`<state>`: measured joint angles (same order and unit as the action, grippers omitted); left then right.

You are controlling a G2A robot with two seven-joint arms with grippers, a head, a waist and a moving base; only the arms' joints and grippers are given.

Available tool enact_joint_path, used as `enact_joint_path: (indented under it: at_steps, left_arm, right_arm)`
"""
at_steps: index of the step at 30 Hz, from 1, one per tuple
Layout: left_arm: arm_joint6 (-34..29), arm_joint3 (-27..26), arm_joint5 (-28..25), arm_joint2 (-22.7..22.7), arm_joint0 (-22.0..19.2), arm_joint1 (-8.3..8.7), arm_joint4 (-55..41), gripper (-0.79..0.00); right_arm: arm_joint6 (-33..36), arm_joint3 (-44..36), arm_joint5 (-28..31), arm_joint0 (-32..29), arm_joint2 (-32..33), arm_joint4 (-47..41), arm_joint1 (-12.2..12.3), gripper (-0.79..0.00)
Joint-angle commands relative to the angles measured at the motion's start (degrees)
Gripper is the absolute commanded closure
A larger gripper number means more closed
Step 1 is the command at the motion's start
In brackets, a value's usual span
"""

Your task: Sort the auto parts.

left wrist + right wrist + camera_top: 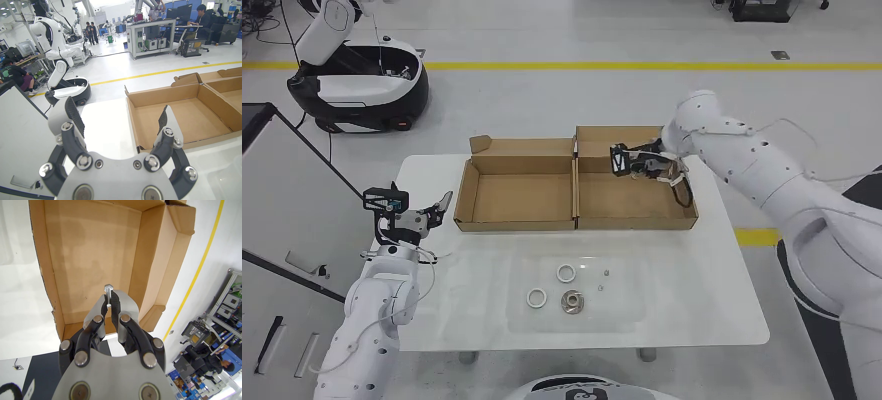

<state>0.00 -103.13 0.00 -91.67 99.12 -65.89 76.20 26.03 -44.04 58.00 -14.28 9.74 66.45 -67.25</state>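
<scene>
Your right gripper [109, 299] is clamped on a bolt [108, 293]. It pinches the threaded shank between the two pads, and the hex head pokes out past the fingertips. The bolt hangs over the floor of the right box [145, 256], apart from the cardboard walls.

The grip is the weak spot — the pads meet a thin round shank along a narrow line, and the head's weight sits outside them. I'd judge that a jolt, or a slight easing of the pinch, could let the bolt slide out head-first or swivel between the pads. If you let go from up here, it may bounce or roll on the cardboard. The walls should catch it, but a release close to the edge shared with the left box [512, 226] could put it in the wrong one.

The bolt's long axis runs in line with the fingers, with the head leading. How steeply it dips I can't tell.

Your left gripper [117, 108] is spread wide with nothing in it. It sits near the left edge of the table [712, 290], just beside the left box and well apart from the right arm. On the near part of the table lie two white rings [566, 272] and a metal flanged part [571, 301], not yet sorted.
</scene>
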Motion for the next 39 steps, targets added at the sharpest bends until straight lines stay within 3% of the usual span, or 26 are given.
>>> enact_joint_path:
  at_steps: [1,13,37,39]
  left_arm:
    - [0.0,0.0,0.0,0.0,0.0,0.0,0.0,-0.785]
    - [0.0,0.0,0.0,0.0,0.0,0.0,0.0,-0.785]
    - [0.0,0.0,0.0,0.0,0.0,0.0,0.0,-0.785]
    - [0.0,0.0,0.0,0.0,0.0,0.0,0.0,-0.785]
  right_arm:
    - [0.2,1.9,0.0,-0.3,0.0,0.9,-0.9,0.0]
    - [-2.8,12.7,0.0,-3.3,0.0,8.4,-5.5,0.0]
    - [-18.3,25.1,0.0,-5.6,0.0,23.6,-11.1,0.0]
    - [-19.2,25.9,0.0,-5.6,0.0,24.5,-11.5,-0.222]
